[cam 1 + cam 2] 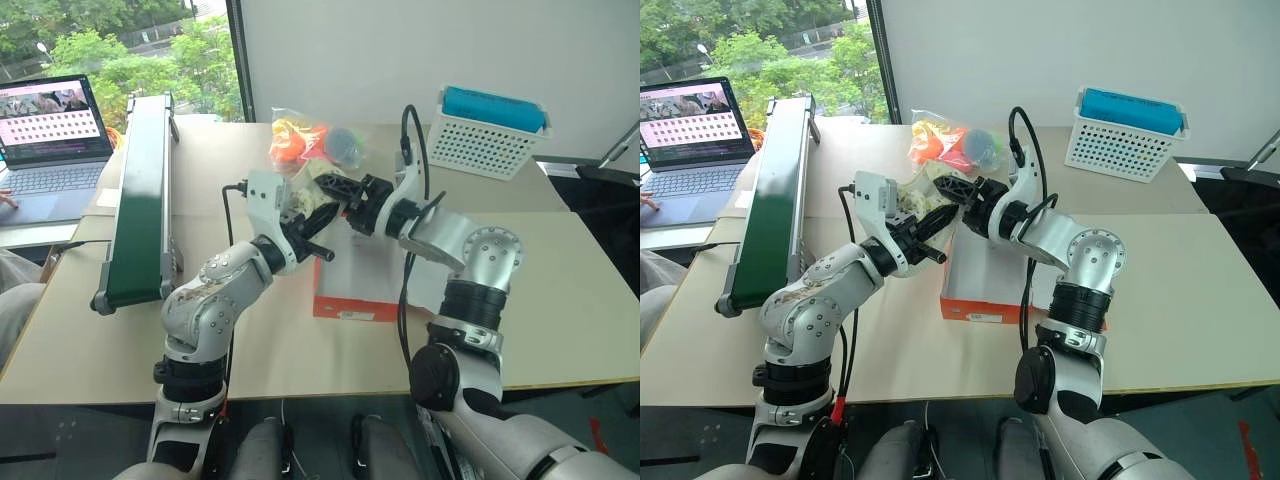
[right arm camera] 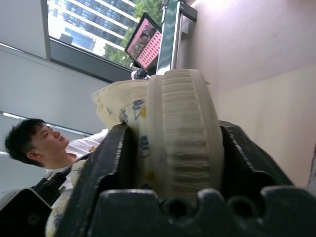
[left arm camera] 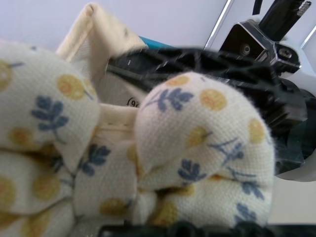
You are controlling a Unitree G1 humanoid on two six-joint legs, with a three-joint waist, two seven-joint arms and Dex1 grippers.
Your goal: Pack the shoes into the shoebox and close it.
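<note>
One cream shoe (image 1: 318, 190) with small blue and yellow flowers hangs in the air over the table, held between both grippers. My left gripper (image 1: 308, 238) is shut on its fabric upper (image 3: 197, 133). From the other side, my right gripper (image 1: 338, 192) is shut on the ribbed sole (image 2: 180, 133), a black finger pressing each side. Just below and in front of the shoe lies the orange-red shoebox (image 1: 352, 303). My arms hide most of the box, so I cannot tell how its lid stands.
A clear bag of orange and pink toys (image 1: 310, 143) lies behind the shoe. A white basket with a teal top (image 1: 488, 130) stands at the back right. A green conveyor (image 1: 140, 200) runs along the left, beside a laptop (image 1: 50, 140) with a person (image 2: 39, 143) at it.
</note>
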